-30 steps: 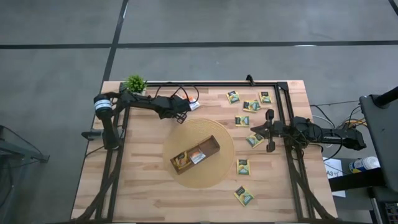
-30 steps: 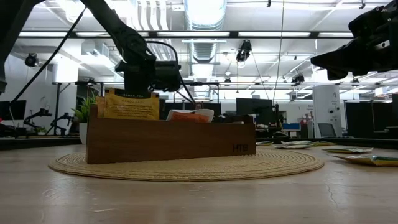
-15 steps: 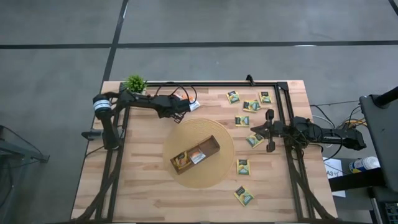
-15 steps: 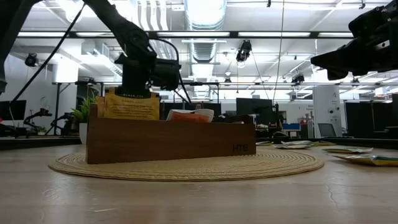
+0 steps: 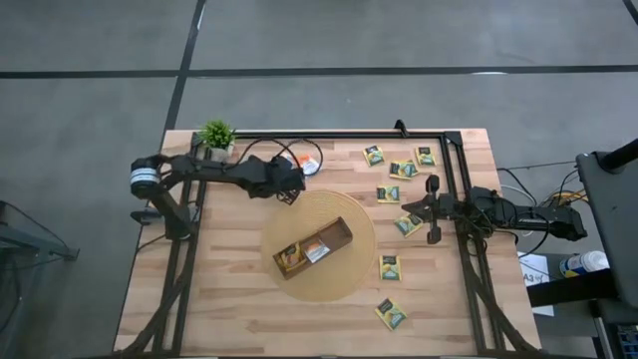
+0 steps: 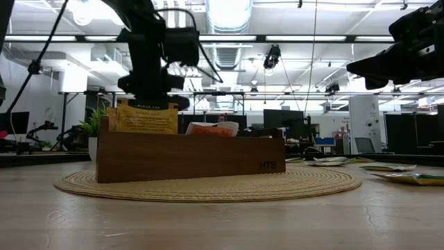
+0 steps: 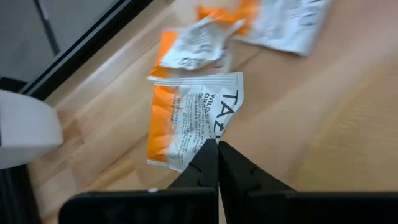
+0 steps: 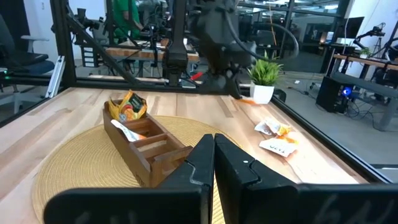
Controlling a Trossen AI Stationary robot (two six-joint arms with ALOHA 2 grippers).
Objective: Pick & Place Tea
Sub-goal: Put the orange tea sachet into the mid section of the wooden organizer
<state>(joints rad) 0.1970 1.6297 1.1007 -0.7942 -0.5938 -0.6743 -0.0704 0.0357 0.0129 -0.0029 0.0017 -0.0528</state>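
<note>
My left gripper is shut on a white-and-orange tea sachet, above the table's far left part near the round woven mat. In the high view the gripper covers the sachet. Two more white-and-orange sachets lie flat on the table just beyond it. The long wooden tray stands on the mat with sachets upright in its near end. Several dark green sachets lie flat on the right. My right gripper is shut and waits at the right edge. My left gripper pinches the sachet's edge close to one corner between its two fingertips. The fingers slant down from above, coming from the table's left. The sachet sticks out flat past the fingertips and is lifted clear of the table.
A small potted plant stands at the far left corner. A dark metal frame runs along the far and side edges. Bare wood lies between the mat and the near edge.
My left gripper has risen and drawn back a little toward the table's left and the mat, its arm swinging leftward. My right arm has kept still.
</note>
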